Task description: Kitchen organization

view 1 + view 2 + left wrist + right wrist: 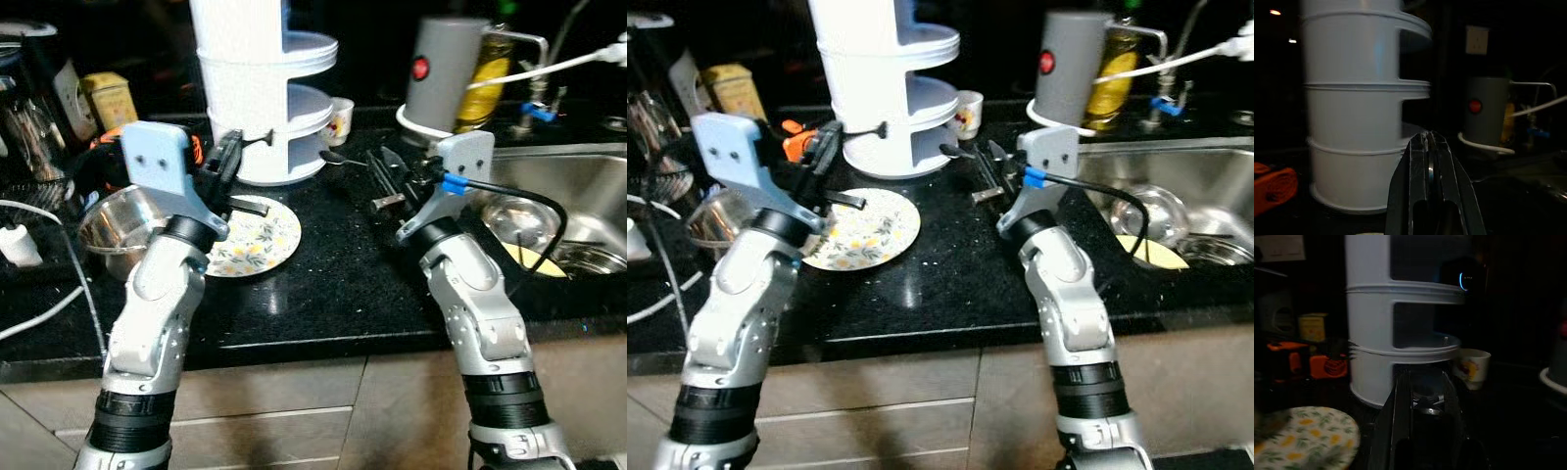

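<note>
Over the floral plate [260,240], my left gripper [232,147] points at the white three-tier rack [265,108]. In the left wrist view its fingers [1418,161] are pressed together, with a thin shiny sliver between them. My right gripper [380,162] hovers over the black counter to the right of the rack. A metal spoon [335,156] reaches out from its tips toward the rack. The right wrist view has a shiny metal piece [1426,404] caught between the two fingers [1400,401].
A steel bowl [118,220] sits left of the plate. A small printed cup [340,119] stands beside the rack, and a grey kettle [446,73] behind the right arm. The sink [578,162] holds dishes at right. White cables [39,318] cross the counter's left end.
</note>
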Available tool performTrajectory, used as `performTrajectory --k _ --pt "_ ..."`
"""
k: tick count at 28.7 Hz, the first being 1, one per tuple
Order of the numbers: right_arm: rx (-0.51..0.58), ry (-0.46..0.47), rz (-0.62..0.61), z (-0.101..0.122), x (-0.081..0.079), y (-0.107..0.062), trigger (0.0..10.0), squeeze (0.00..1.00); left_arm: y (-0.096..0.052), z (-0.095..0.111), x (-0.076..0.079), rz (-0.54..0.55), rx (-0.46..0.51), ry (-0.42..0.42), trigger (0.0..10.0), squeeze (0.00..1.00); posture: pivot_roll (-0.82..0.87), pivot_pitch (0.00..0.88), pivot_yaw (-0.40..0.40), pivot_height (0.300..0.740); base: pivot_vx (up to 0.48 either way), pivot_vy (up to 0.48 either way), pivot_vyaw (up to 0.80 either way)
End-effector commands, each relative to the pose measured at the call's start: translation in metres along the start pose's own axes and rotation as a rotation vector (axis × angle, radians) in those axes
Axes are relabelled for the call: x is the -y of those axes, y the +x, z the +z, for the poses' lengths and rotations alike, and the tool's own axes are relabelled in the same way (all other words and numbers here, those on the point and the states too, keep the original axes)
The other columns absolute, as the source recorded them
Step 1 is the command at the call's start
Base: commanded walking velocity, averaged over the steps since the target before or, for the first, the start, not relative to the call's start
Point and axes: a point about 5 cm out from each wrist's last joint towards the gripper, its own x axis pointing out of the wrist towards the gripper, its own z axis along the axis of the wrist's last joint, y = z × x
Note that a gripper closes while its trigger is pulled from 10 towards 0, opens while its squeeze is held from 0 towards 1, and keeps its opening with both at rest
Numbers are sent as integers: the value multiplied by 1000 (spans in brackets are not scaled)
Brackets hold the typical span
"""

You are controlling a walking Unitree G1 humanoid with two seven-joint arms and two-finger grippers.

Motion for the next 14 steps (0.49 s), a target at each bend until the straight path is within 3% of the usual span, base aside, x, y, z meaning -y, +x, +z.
performTrajectory --k 1,14 --pt "16 -7 -7 4 2 0 10000 0 0 -2 2 -8 -11 4 10000 0 -23 0 7 740 0 -428 0" --pt "4 -37 -1 3 2 0 10000 0 2 -3 7 -20 -11 -4 10000 0 -25 0 4 740 0 -431 0"
